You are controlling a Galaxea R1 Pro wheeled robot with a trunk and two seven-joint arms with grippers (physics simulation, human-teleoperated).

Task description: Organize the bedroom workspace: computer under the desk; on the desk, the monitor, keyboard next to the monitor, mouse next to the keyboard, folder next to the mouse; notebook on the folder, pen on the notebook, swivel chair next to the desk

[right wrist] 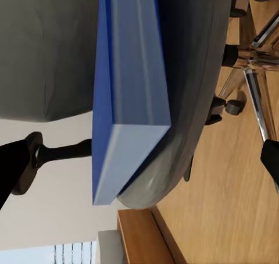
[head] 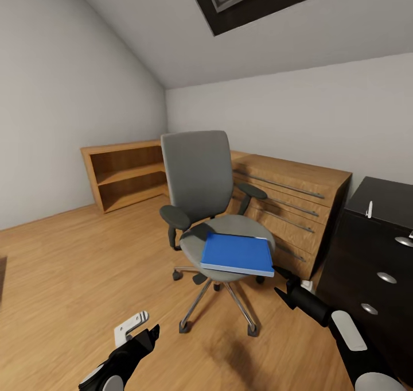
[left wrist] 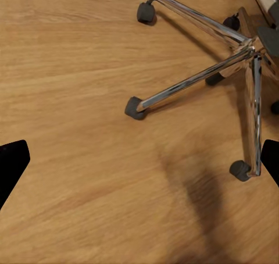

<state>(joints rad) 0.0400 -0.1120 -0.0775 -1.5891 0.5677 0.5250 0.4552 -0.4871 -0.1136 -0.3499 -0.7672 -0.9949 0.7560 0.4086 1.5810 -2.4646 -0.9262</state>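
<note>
A grey swivel chair (head: 198, 175) stands mid-room on a chrome five-star base (left wrist: 232, 60). A blue folder (head: 237, 254) lies flat on its seat, its near corner jutting over the seat's edge (right wrist: 131, 95). My right gripper (head: 279, 282) hangs open just right of the seat, level with the folder and a short way off, its fingers (right wrist: 11, 165) spread wide apart in the right wrist view. My left gripper (head: 150, 332) is low over the floor in front of the chair, open and empty, with the chair's castors (left wrist: 135, 107) beyond it.
A low wooden bookshelf (head: 123, 173) stands against the far left wall. A wooden drawer chest (head: 292, 204) sits right behind the chair. A black dresser (head: 373, 253) with silver knobs is close on my right, with a small white object (head: 369, 209) on top. A wooden floor (head: 69, 264) spreads to the left.
</note>
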